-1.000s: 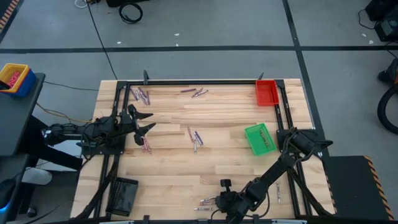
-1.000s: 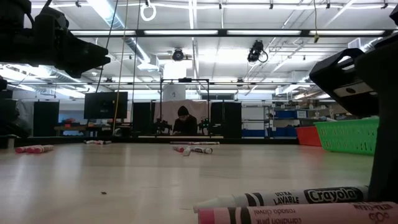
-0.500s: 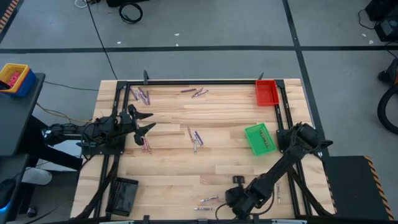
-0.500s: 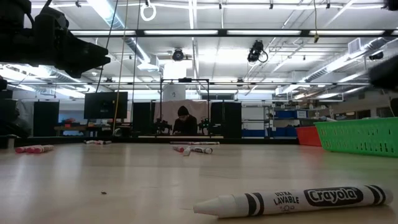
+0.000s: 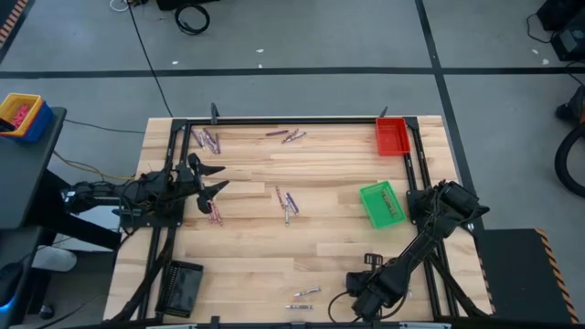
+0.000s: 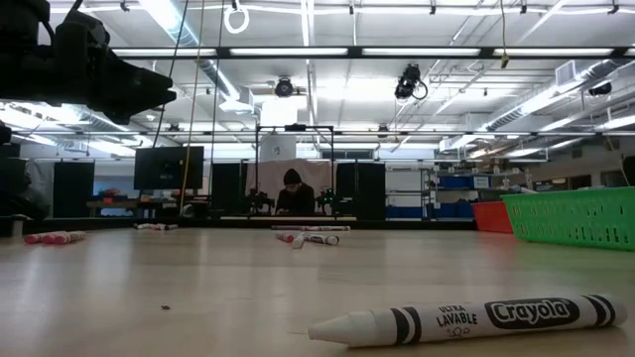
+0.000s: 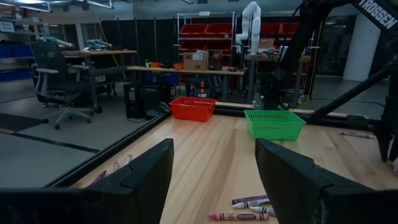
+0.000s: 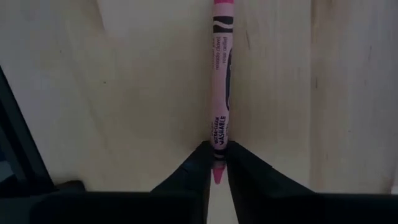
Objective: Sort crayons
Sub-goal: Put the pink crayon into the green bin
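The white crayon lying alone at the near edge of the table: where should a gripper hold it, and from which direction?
Probably grip the white crayon at mid-length, on its paper wrapper, coming from above with the fingers across its long axis. It lies flat on the table, and its tapered tip offers less hold.

Tabletop [image 5: 320, 247]: light wood, butcher-block strips, smooth with a low satin sheen; grain lines show clearly in the right wrist view. Black frame [image 5: 292, 120] around it looks like matt metal. Pink crayon [image 8: 221, 81]: paper-wrapped, matt label with black print, bare waxy tip between the jaws of the right gripper [image 8: 215, 163]. White crayon [image 6: 466, 317]: same paper wrap, waxy cone end. Green tray [image 5: 380, 204] and red tray [image 5: 391, 135]: glossy plastic, slotted mesh walls. Black tray [image 5: 181, 288]: dark, matt plastic. Left gripper [image 7: 211, 180] fingers [image 7: 146, 180]: matt black plastic. Floor [image 5: 292, 37]: smooth grey concrete.
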Robot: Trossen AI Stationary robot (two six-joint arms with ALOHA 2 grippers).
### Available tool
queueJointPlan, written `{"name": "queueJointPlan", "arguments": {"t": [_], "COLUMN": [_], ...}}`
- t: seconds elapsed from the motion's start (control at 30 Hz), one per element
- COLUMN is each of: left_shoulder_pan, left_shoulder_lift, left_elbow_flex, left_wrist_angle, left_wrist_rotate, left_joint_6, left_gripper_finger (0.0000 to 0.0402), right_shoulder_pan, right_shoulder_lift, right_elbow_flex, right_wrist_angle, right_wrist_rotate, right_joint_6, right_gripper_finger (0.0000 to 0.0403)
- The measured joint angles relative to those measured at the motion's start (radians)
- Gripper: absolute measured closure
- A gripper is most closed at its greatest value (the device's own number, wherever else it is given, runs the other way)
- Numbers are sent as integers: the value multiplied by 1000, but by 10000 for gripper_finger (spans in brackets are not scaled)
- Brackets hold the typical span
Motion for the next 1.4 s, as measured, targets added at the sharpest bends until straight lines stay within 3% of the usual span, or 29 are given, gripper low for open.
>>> {"name": "queueJointPlan", "arguments": {"t": [0.37,0.87,1.17,1.4], "left_shoulder_pan": [0,0,0,0], "left_shoulder_lift": [0,0,0,0], "left_elbow_flex": [0,0,0,0], "left_wrist_angle": [1,1,1,1], "left_wrist_rotate": [0,0,0,0], "left_joint_6": [0,0,0,0], "left_gripper_finger": [162,162,162,162], "right_shoulder_pan": [-30,-35,-154,-295], "right_shoulder_lift": [0,-3,-192,-400], "right_elbow_flex": [0,0,18,17], "right_wrist_angle": [12,1,-392,-786], "right_wrist_rotate": [37,100,201,215], "right_joint_6": [-2,18,139,411], "right_gripper_finger": [327,380,373,373]}}
